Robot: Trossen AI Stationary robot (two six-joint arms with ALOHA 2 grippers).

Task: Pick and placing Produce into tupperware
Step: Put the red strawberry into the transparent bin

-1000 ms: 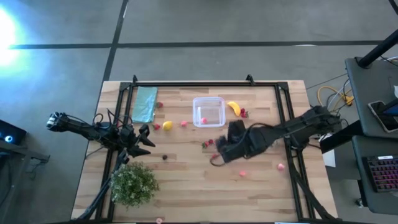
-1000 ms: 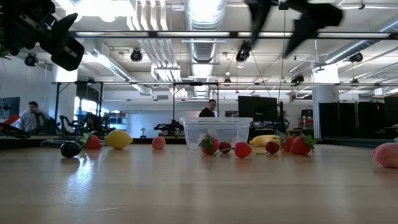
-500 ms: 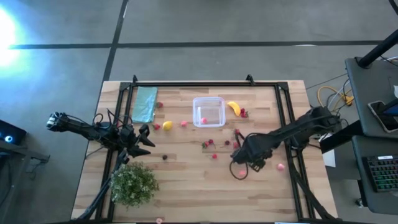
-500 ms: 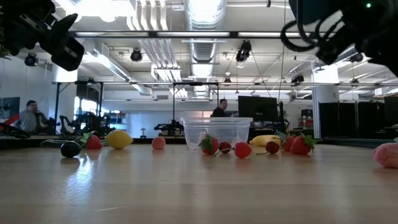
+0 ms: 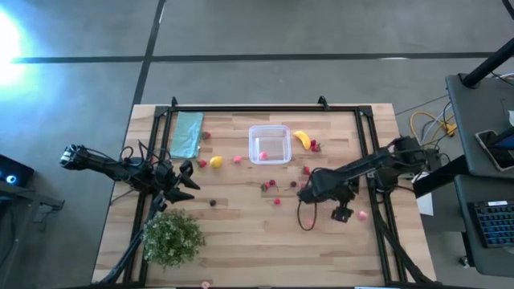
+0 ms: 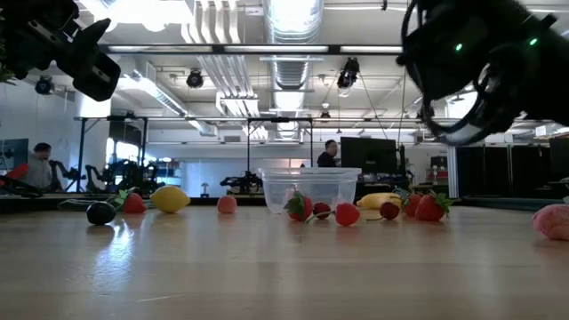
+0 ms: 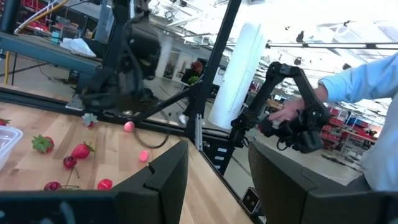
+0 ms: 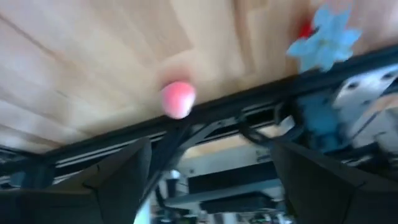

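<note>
The clear tupperware point(image 5: 251, 145) stands at the table's far middle with one pink piece inside. Produce lies scattered around it: a banana point(image 5: 301, 138), a lemon point(image 5: 215, 162), a dark piece point(image 5: 213, 202), and several red berries point(image 5: 273, 184). A pink piece point(image 5: 363, 214) rests beside the right rail. My right gripper point(image 5: 343, 213) hangs open above the table, slanting down toward that pink piece point(image 8: 178, 99), apart from it. My left gripper point(image 5: 189, 180) waits open at the left edge, its fingers point(image 7: 166, 177) with nothing between them.
A green leafy bush point(image 5: 173, 237) stands at the near left and a teal cloth point(image 5: 187, 134) lies at the far left. A black frame rail point(image 5: 376, 201) runs along the table's right side. Beyond the table a person's arm point(image 7: 367, 81) shows.
My right gripper has sunk and swung from above the red berries in the table's middle toward the near right, rolling about its own axis as it went. It now faces the pink piece by the right rail. Nothing on the table has moved.
</note>
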